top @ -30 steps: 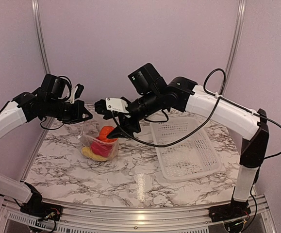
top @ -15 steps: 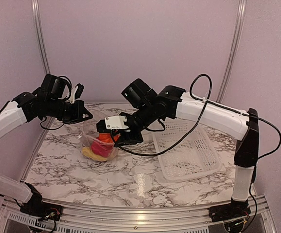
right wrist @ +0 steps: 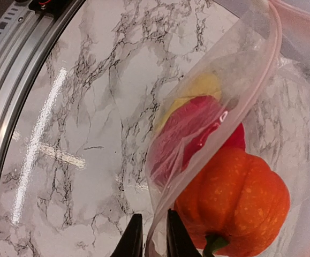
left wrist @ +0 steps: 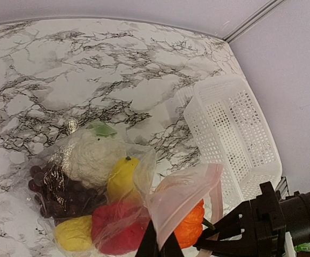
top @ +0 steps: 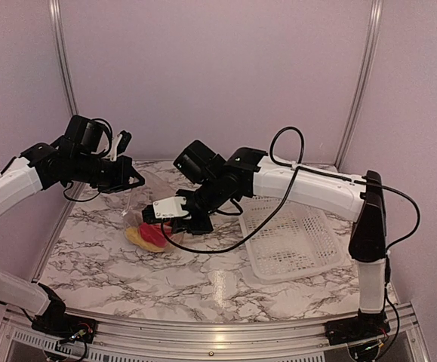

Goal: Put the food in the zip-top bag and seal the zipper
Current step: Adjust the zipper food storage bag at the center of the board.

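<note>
The marble surface [top: 203, 279] spreads below both jaws. The white basket [top: 293, 241] lies on it, well apart from them, out past the right jaws.

The bag [left wrist: 184, 193] hangs from the left jaws and sags between the two pairs, its bottom seemingly resting on the surface. The left jaws are clamped tight on a fold of its upper lip. The right jaws stand nearly together low at the near side of the mouth, with the bag's rim running down between them. I can't tell whether they have bitten on it.

All the food I can count is inside, so I'd say filling is done and sealing is the step in hand. Next, the right jaws need a firm pinch on the rim near the left jaws. Then they slide along the mouth while the left holds it taut, pressing both lips together.

The bag is thin, clear and crinkly, glossy where it creases, and its mouth gapes in a wide loop. Just under the left jaws lie the cauliflower [left wrist: 93, 158], grapes [left wrist: 58, 190], a red pepper [left wrist: 117, 230] and two yellow pieces [left wrist: 122, 176] [left wrist: 74, 238]. The orange fruit [right wrist: 235, 198] rides high, right beside the right jaws, and may crowd the closing. The zipper [right wrist: 262, 75], a pinkish strip, curves away above them, unpressed.
</note>
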Controlling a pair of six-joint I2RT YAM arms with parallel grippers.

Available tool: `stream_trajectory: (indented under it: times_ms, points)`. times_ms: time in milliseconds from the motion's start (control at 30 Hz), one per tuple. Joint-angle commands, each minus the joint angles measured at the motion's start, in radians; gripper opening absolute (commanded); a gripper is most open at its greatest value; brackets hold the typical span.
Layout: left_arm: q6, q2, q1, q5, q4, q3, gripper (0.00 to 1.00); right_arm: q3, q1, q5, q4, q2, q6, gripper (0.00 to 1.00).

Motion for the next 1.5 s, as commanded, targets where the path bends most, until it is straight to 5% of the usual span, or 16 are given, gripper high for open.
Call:
stream_trajectory:
  times_ms: [0, 267, 500, 700, 1100, 1133, 1233, 1267, 1467]
  points:
    - [0.008, 0.0, -0.001, 0.016, 0.026, -0.003, 0.0, 0.076, 0.01, 0.047, 0.007, 0.013, 0.015, 0.04]
    - [0.008, 0.039, -0.003, 0.062, 0.022, 0.061, 0.0, 0.162, 0.009, 0.133, 0.02, -0.101, 0.002, 0.0]
    - [0.038, 0.06, -0.108, 0.064, 0.032, 0.326, 0.0, 0.143, 0.009, 0.259, 0.099, -0.202, -0.069, 0.0]
    - [0.084, 0.106, -0.109, -0.021, 0.036, 0.229, 0.0, 0.101, 0.01, 0.221, 0.056, -0.191, -0.047, 0.0]
    - [0.076, 0.154, -0.115, 0.035, 0.081, 0.195, 0.0, 0.025, 0.009, 0.168, 0.01, -0.223, -0.05, 0.0]
    - [0.076, 0.155, -0.115, 0.038, 0.078, 0.196, 0.0, 0.028, 0.01, 0.151, -0.006, -0.222, -0.047, 0.05]
    - [0.069, 0.154, -0.115, 0.049, 0.076, 0.196, 0.0, 0.054, 0.01, 0.087, -0.057, -0.212, -0.032, 0.45]
    - [0.066, 0.154, -0.115, 0.053, 0.075, 0.197, 0.0, 0.064, 0.011, 0.068, -0.071, -0.209, -0.03, 0.5]
    - [0.057, 0.154, -0.115, 0.063, 0.031, 0.258, 0.0, 0.085, 0.038, 0.045, -0.083, -0.191, -0.011, 0.56]
